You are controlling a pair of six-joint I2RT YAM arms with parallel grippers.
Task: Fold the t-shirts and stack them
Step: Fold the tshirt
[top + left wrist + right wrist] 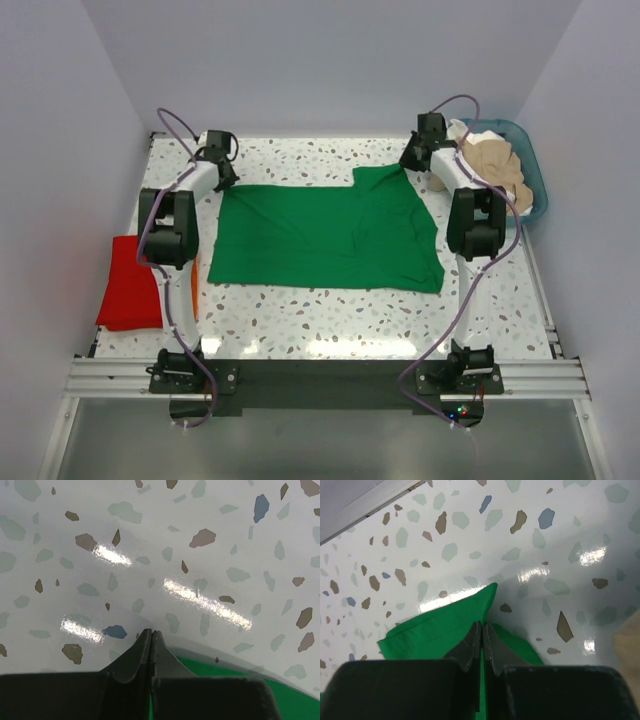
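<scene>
The right claw (481, 630) is clamped tight on the green shirt (440, 627) at a far corner. The left claw (151, 634), fingers pressed together, pinches the other far corner.

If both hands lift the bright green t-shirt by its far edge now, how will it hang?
Probably floppy: the bright green cloth t-shirt lies flat with soft wrinkles, so it should drape and sag in the middle. Likely light; the right hand pinches only a thin corner. It may drag across the glossy speckled table rather than snag.
</scene>
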